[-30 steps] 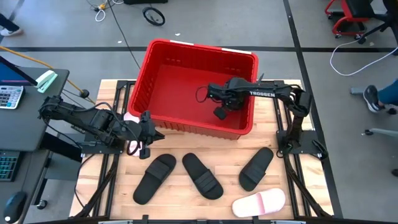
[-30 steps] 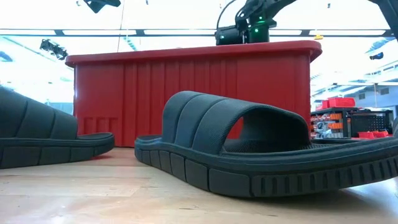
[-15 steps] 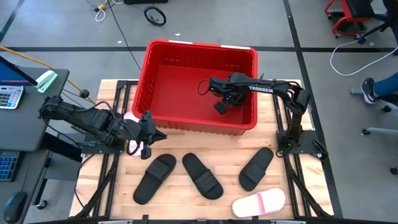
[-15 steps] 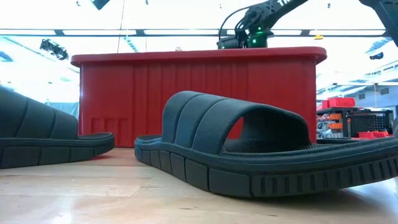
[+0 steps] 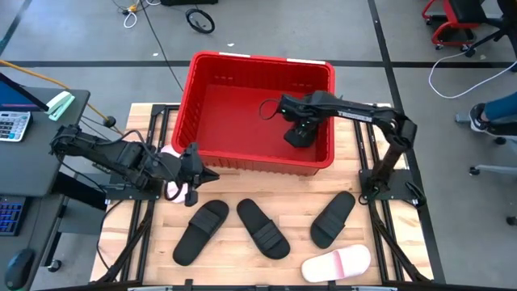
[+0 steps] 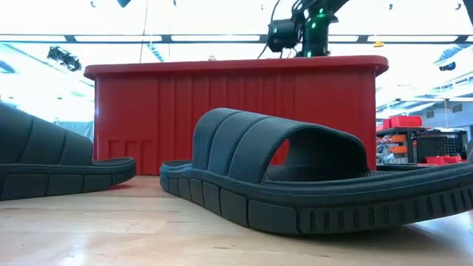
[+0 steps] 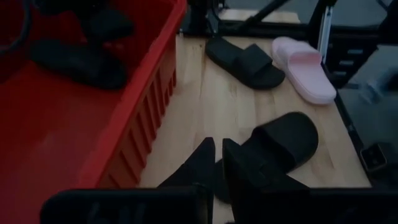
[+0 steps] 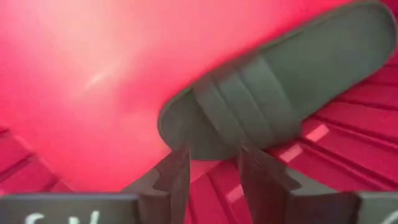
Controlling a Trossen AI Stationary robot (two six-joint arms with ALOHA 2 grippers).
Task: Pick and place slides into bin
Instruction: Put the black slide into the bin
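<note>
The red bin (image 5: 242, 89) stands at the table's far middle. A black slide (image 5: 300, 136) lies inside it by the right wall, strap up (image 8: 280, 81). My right gripper (image 5: 296, 125) hangs open just above that slide, fingers pointing down, with nothing between them (image 8: 211, 168). My left gripper (image 5: 200, 172) hovers shut and empty off the bin's near left corner (image 7: 216, 165). Three black slides (image 5: 202, 230) (image 5: 262, 229) (image 5: 333, 218) and a pink one (image 5: 337, 263) lie flat on the table in front of the bin.
Another pink slide (image 5: 173, 192) lies on the table under my left arm, mostly hidden by it. In the low view a black slide (image 6: 295, 177) fills the foreground before the bin's wall (image 6: 229, 111). Bare wood shows between bin and slides.
My right gripper has opened and let go of the black slide, which now lies on the bin's floor by the right wall. The gripper has risen. The bin's right end has swung slightly toward the far edge.
</note>
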